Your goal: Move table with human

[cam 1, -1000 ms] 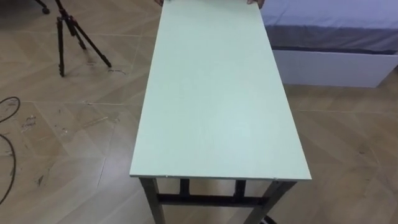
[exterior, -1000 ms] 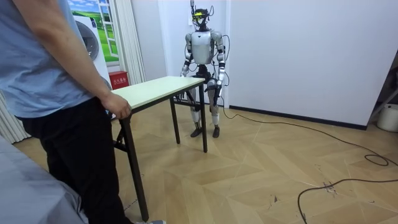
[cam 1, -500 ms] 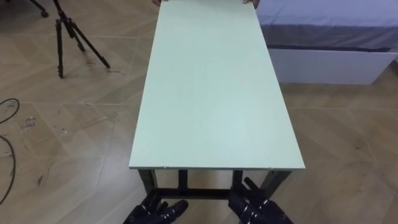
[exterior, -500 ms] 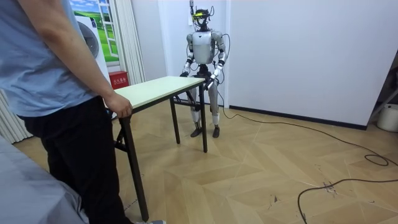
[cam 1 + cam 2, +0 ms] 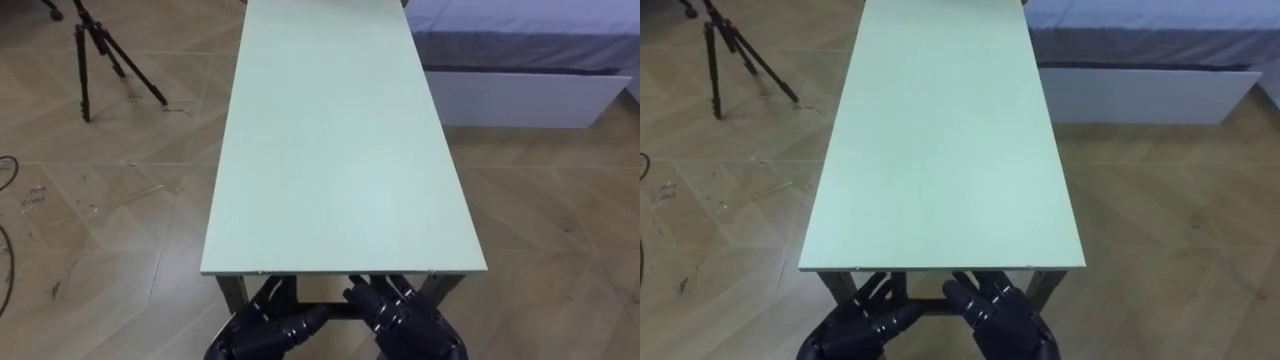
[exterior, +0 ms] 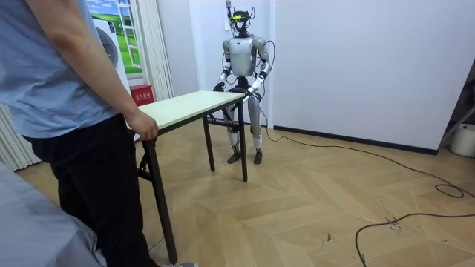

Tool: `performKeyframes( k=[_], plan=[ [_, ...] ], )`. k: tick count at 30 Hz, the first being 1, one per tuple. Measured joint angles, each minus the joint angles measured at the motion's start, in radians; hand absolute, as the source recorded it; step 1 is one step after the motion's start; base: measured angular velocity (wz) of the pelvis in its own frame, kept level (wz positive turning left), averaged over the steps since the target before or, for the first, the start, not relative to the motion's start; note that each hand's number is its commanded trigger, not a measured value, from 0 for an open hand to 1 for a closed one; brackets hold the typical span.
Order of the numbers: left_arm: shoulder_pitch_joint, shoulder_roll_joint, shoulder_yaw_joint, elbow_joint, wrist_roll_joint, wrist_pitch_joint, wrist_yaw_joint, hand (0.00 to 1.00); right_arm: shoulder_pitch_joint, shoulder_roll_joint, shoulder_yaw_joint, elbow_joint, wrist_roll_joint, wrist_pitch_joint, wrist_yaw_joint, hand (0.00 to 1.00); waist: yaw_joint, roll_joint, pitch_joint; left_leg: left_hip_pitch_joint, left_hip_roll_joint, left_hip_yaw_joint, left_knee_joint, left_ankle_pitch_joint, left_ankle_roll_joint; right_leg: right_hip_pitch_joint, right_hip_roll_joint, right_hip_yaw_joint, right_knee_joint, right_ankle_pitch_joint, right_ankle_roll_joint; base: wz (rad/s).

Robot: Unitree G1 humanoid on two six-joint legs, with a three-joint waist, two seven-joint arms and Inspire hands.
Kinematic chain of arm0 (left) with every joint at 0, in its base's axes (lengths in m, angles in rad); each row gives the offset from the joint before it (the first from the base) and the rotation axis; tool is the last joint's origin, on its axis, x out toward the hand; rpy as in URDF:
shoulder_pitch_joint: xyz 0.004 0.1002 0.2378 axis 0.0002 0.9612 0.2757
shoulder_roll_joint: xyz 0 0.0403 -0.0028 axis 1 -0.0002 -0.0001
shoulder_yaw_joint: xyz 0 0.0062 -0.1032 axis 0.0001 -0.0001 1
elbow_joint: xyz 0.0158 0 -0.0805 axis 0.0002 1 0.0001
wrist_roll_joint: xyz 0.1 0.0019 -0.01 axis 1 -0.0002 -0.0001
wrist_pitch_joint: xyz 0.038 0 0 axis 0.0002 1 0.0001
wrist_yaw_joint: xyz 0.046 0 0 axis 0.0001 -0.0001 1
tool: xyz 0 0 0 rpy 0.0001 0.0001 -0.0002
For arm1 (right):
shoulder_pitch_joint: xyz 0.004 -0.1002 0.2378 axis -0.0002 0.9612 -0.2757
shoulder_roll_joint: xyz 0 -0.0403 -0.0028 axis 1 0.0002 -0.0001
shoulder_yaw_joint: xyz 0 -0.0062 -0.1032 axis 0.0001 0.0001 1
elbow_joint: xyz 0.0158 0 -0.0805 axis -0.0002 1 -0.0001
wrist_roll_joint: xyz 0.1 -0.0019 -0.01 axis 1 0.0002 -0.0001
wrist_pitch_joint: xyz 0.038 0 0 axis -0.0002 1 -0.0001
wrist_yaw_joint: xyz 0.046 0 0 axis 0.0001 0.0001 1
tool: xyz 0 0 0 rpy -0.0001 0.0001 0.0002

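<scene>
1. Step: pre-grasp. The surface (image 5: 340, 150) stands on the floor (image 5: 100, 230) between robot and person. The person's hand (image 6: 142, 127) grips the far end.
2. Left robot hand (image 5: 258, 333) and right robot hand (image 5: 412, 324) sit just below the near edge, fingers spread and straight, holding nothing.
3. Next, probably: curl both under the near edge, then lift level with the person.

We're looking down a long pale-green surface (image 5: 340, 150) on dark metal legs, standing on the wooden herringbone floor (image 5: 110, 210). On that floor a black tripod (image 5: 82, 70) stands off its left side, and a bed (image 5: 520, 50) sits beside its far right corner.
</scene>
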Motion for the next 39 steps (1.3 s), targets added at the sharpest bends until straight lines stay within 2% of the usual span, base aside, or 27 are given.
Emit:
performKeyframes(
  k=[2, 10, 16, 21, 23, 25, 29, 33, 39],
  plan=[
    [0.0, 0.001, 0.0, -0.04, 0.0, 0.0, 0.0, 0.0, 0.0, -0.004, 0.0, -0.003, 0.0, 0.003, 0.0, 0.0, 0.0, 0.0, 0.0, -0.005, -0.001, 0.0, 0.001, 0.0, 0.0, -0.001, -0.001, 0.0, 0.0, -0.001, 0.0, 0.0],
    [-0.013, -0.011, -0.012, -0.047, -0.022, 0.002, 0.0, 0.0, -0.005, -0.003, -0.001, -0.007, 0.05, 0.005, -0.021, 0.0, 0.005, 0.005, 0.0021, 0.001, 0.0, 0.001, 0.002, 0.0, 0.0, -0.011, 0.0, 0.001, 0.015, -0.001, -0.001, -0.02],
    [-0.028, -0.011, 0.012, -0.039, -0.093, 0.038, 0.012, 0.0, -0.014, -0.006, -0.003, -0.006, 0.15, 0.005, -0.07, 0.0, 0.008, 0.01, 0.0067, 0.008, -0.002, 0.001, 0.0, 0.0, 0.0, -0.005, -0.001, 0.005, 0.013, -0.001, -0.001, -0.01],
    [-0.059, -0.019, 0.038, 0.001, -0.177, 0.038, 0.029, 0.0, -0.024, -0.012, -0.004, -0.006, 0.168, 0.01, -0.088, 0.0, 0.009, 0.015, 0.0097, 0.012, -0.002, 0.001, 0.001, 0.0, 0.0, -0.003, 0.004, 0.01, 0.011, -0.001, -0.002, 0.0],
    [-0.104, -0.024, 0.056, 0.08, -0.247, 0.037, 0.033, 0.0, -0.031, -0.013, -0.005, -0.006, 0.176, 0.018, -0.101, 0.0, 0.009, 0.02, 0.0113, 0.017, 0.0, 0.003, 0.001, 0.0, 0.0, 0.007, 0.005, 0.01, -0.002, 0.003, -0.004, 0.0],
    [-0.122, -0.025, 0.063, 0.121, -0.282, 0.038, 0.048, 0.0, -0.033, -0.013, -0.005, -0.006, 0.189, 0.025, -0.109, 0.0, 0.008, 0.022, 0.0108, 0.02, 0.001, 0.003, 0.001, 0.0, 0.0, 0.012, 0.005, 0.007, -0.002, 0.003, -0.004, 0.0],
    [-0.139, -0.04, 0.067, 0.147, -0.333, 0.038, 0.064, 0.0, -0.046, -0.013, -0.007, -0.006, 0.241, 0.026, -0.141, 0.0, 0.008, 0.024, 0.0108, 0.023, 0.002, 0.003, 0.0, 0.0, 0.0, 0.014, 0.006, 0.006, -0.002, 0.004, -0.004, 0.0],
    [-0.151, -0.043, 0.07, 0.173, -0.334, 0.044, 0.076, 0.0, -0.052, -0.013, -0.015, -0.006, 0.242, 0.026, -0.158, 0.0, 0.008, 0.027, 0.0107, 0.027, 0.002, 0.003, -0.001, 0.0, 0.0, 0.019, 0.007, 0.007, -0.004, 0.004, -0.004, 0.0],
    [-0.157, -0.043, 0.083, 0.176, -0.393, 0.074, 0.099, 0.0, -0.069, -0.013, -0.034, -0.006, 0.251, 0.028, -0.19, 0.0, 0.008, 0.033, 0.0107, 0.029, 0.003, 0.02, 0.0, 0.0, 0.0, 0.017, 0.008, 0.021, -0.002, 0.004, -0.004, -0.04]
  ],
)
